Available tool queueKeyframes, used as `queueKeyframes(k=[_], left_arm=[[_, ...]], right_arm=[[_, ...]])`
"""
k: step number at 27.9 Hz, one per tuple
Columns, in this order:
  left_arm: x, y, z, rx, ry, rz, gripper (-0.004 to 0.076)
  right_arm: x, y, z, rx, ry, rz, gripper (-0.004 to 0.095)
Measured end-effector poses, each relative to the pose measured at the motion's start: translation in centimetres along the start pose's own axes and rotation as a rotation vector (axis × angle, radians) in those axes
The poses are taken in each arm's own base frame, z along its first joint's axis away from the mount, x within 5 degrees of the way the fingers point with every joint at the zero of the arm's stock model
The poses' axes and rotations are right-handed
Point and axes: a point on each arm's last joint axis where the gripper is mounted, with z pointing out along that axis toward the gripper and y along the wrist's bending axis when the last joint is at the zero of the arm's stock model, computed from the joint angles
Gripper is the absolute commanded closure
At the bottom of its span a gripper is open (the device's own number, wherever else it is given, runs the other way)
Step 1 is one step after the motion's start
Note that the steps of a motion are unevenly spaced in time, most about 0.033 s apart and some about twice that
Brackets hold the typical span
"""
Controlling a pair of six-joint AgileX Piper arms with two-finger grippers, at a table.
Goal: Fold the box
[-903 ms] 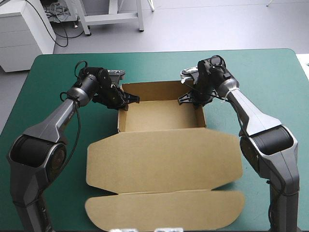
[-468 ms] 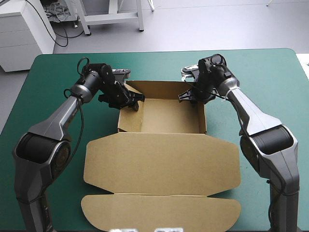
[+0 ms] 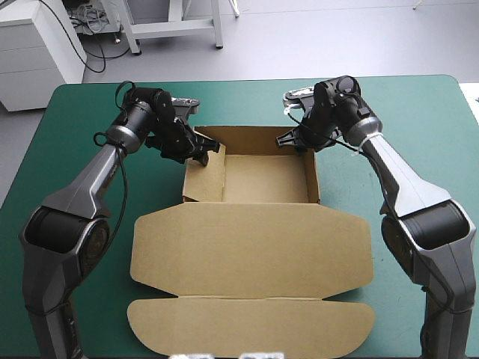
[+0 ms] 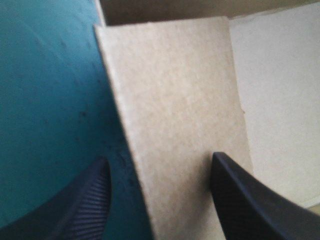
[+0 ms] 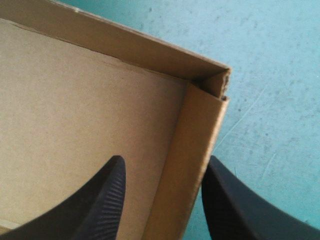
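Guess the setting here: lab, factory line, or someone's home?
Most likely a robotics lab bench: the teal-green table, the left gripper above a folded-in side flap and right gripper straddling a wall of the brown box, and a white cabinet with loose cables beyond.

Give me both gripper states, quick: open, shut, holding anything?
Left gripper: open, fingers above a side flap folded inward over the box, not clamped.
Right gripper: open, straddling the opposite side wall near its far corner.

Beyond my left claw (image 3: 203, 155), past the teal-green desk (image 3: 419, 112), I see a white drawer cabinet (image 3: 34, 56) on smooth grey floor (image 3: 322, 37), with white metal frame legs (image 3: 176, 28) beside it.
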Motion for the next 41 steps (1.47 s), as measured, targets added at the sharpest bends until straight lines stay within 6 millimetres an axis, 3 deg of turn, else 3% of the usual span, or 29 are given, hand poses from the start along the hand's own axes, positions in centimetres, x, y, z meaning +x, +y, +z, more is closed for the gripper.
queueKeyframes(k=[6,10,18,24,29,32,36,41], left_arm=[[-1.0,-0.5,-2.1,0.012,-0.076,0.013,0.0304],[-1.2,-1.0,-5.1,0.022,-0.154,0.03,0.0304],[1.6,-2.3,-15.5,0.041,-0.377,0.11,0.0304],[6.1,-3.1,-23.7,0.058,-0.566,0.156,0.0317],[9.8,-3.2,-27.5,0.045,-0.652,0.235,0.0323],[12.0,-2.9,-27.5,0.031,-0.633,0.258,0.0325],[15.3,-1.7,-25.5,-0.029,-0.543,0.262,0.0325],[23.7,2.0,-18.5,-0.184,-0.407,0.236,0.0338]], right_arm=[[0.2,0.1,-3.1,-0.01,-0.064,0.0,0.046],[0.5,0.2,-6.1,-0.01,-0.124,-0.002,0.046],[2.3,0.2,-13.7,-0.015,-0.281,-0.006,0.0461],[3.3,0.2,-16.5,-0.016,-0.341,-0.008,0.0461],[3.0,0.2,-15.8,-0.013,-0.324,-0.007,0.0462],[2.5,0.2,-14.1,-0.014,-0.288,0.012,0.0462],[1.5,0.1,-10.8,-0.008,-0.216,0.031,0.0462],[0.3,-0.2,-2.8,0.022,-0.049,0.07,0.0462]])
